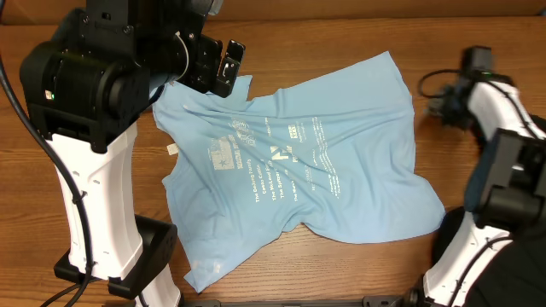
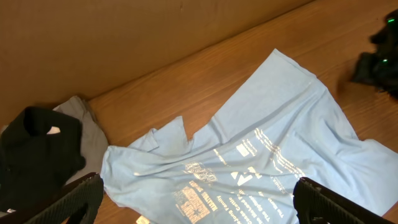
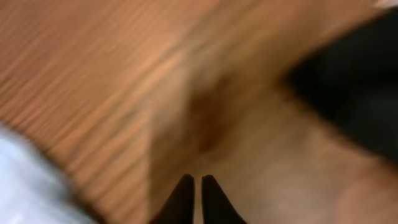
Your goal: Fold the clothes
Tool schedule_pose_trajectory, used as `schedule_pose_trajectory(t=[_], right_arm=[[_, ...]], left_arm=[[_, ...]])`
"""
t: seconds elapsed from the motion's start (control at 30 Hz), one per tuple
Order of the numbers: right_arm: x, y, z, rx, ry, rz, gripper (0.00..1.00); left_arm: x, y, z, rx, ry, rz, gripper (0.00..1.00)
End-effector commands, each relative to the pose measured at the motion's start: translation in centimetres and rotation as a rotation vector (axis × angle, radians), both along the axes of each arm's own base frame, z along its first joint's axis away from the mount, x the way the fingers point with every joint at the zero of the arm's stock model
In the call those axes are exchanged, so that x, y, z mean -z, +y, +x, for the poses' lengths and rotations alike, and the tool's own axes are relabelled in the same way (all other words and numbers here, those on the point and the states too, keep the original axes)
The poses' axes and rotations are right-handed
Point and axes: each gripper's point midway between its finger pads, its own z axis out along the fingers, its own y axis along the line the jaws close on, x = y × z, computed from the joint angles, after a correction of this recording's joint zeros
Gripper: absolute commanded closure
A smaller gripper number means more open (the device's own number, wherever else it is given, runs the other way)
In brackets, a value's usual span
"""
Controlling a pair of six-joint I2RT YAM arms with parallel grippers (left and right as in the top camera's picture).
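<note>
The light blue T-shirt [image 1: 307, 162] lies spread and wrinkled on the wooden table, its white lettering facing up. My left gripper [image 1: 227, 65] hovers over the shirt's far left corner. In the left wrist view it [image 2: 199, 194] is open wide, with the shirt [image 2: 249, 155] below and nothing between its fingers. A black garment [image 2: 37, 143] lies bunched at the left. My right gripper [image 1: 442, 98] is off the shirt's right edge. In the blurred right wrist view its fingertips [image 3: 198, 182] are almost together over bare wood, holding nothing, and a strip of the shirt [image 3: 18, 180] shows at the lower left.
A grey cloth [image 2: 93, 134] lies beside the black garment against the brown back wall [image 2: 124, 37]. A small white tag [image 1: 171, 149] sits on the table left of the shirt. A dark blurred shape [image 3: 354, 81] fills the upper right of the right wrist view.
</note>
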Motion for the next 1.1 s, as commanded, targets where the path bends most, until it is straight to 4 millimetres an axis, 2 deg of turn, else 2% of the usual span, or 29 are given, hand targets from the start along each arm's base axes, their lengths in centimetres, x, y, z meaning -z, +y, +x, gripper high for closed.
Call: schedule_pose_trajectory(t=[0.0,0.1,0.2,0.27,0.33,0.4,0.5,0.7,0.9,1.07], right_arm=[[-1.0,-0.7,0.2,0.048,-0.013,0.021,0.75],[-2.6,0.3,0.5,-0.015,-0.043,0.088,0.7],[-5.4,4.0,2.6,-0.246,-0.156,0.185,0.62],[-6.8,6.2,3.5,-0.33,-0.204,0.205,0.52],[-7.0,7.2,4.2,-0.361,-0.218,0.181,0.37],[-6.4,7.7,4.9,-0.373,-0.215,0.131,0.32],[-5.6,7.8,5.7,-0.376,-0.221,0.074,0.31],[-3.6,7.6,6.9,-0.376,-0.23,0.055,0.37],[-0.7,8.0,6.4,-0.377,-0.17,0.08,0.4],[1.4,9.8,5.1,-0.402,-0.102,0.136,0.47]], left_arm=[[0.3,-0.2,0.1,0.02,0.005,0.01,0.0],[0.3,-0.1,0.2,0.017,0.005,0.012,0.0],[0.7,0.6,0.5,-0.018,0.006,0.045,0.0],[1.0,0.7,0.6,-0.023,0.016,0.053,0.0],[1.3,0.6,0.7,-0.019,0.028,0.053,0.0],[1.7,0.5,0.7,-0.016,0.041,0.054,0.0],[2.1,0.5,0.8,-0.016,0.057,0.059,0.0],[2.7,0.5,0.9,-0.016,0.077,0.065,0.0],[2.8,0.5,1.0,-0.016,0.078,0.067,0.0],[2.7,0.5,1.0,-0.016,0.077,0.067,0.0]])
